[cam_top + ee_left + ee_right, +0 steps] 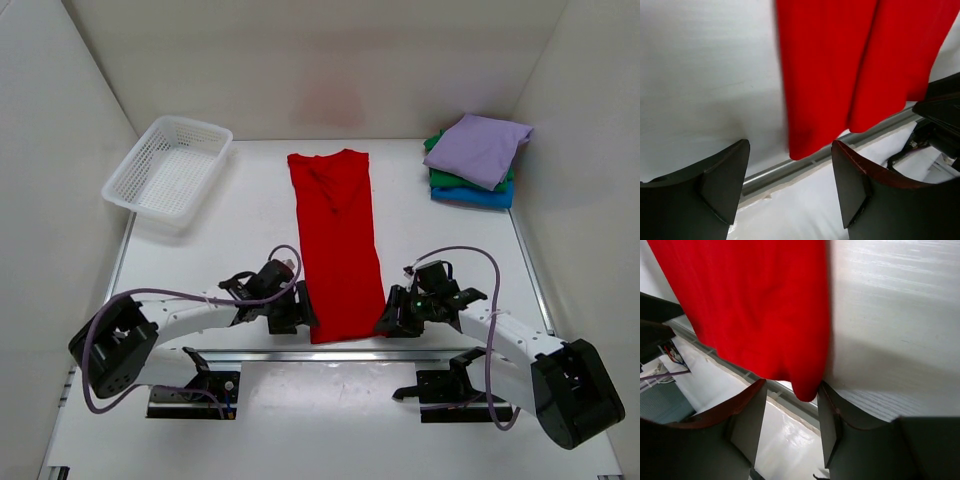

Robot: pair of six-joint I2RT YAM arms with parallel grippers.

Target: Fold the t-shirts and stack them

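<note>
The bright red t-shirt (335,240) lies folded lengthwise into a long narrow strip down the middle of the table, collar at the far end. My left gripper (297,312) is open at the strip's near left corner. In the left wrist view the red hem (840,65) ends just beyond the left gripper (790,185). My right gripper (390,322) is open at the near right corner. In the right wrist view the red corner (807,387) hangs between the spread jaws of the right gripper (790,417), not pinched. A lavender shirt (485,148) tops a stack of green (436,160) and blue (475,196) shirts at the far right.
A white mesh basket (168,165) stands at the far left. A metal rail (340,354) runs along the table's near edge just below the red hem. White walls close in the table on three sides.
</note>
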